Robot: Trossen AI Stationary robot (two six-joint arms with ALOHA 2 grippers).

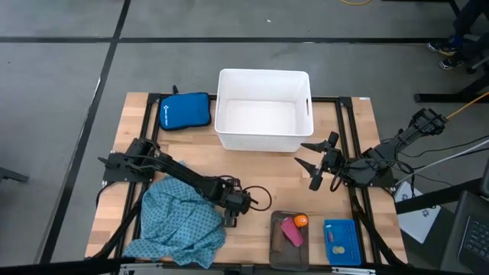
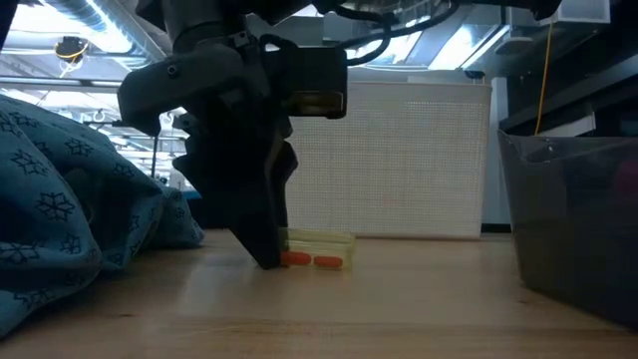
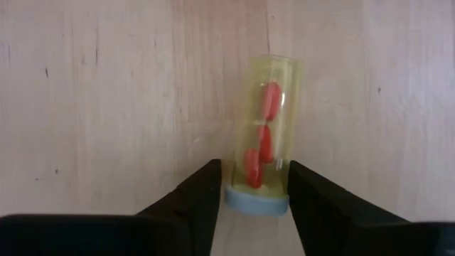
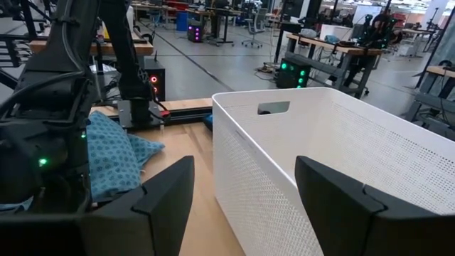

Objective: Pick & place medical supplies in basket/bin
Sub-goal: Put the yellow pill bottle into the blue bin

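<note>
A clear yellowish vial (image 3: 266,135) with red capsules and a pale blue cap lies on its side on the bare wood; in the low view the vial (image 2: 321,244) shows right beside my left gripper (image 2: 267,254). My left gripper (image 3: 254,185) points steeply down over it, one finger close on each side of the cap end. In the high view my left gripper (image 1: 231,215) hides the vial. The teal dotted cloth (image 1: 179,221) lies crumpled at the near left. My right gripper (image 1: 302,155) hangs open beside the white tub (image 1: 263,74). My left gripper's fingers (image 3: 206,192) stand on either side of the vial's blue cap end (image 3: 257,203), coming from above and lying along the vial. A thin gap seems to remain on one side. I cannot tell whether they touch it. The vial lies flat on the table.
A dark-grey tray (image 1: 279,256) at the near edge holds a pink piece (image 1: 292,231) and an orange piece (image 1: 300,221). A small blue basket (image 1: 342,243) stands to its right. A royal-blue pouch (image 1: 185,111) lies left of the tub. A black cable loop (image 1: 258,198) lies by my left gripper.
</note>
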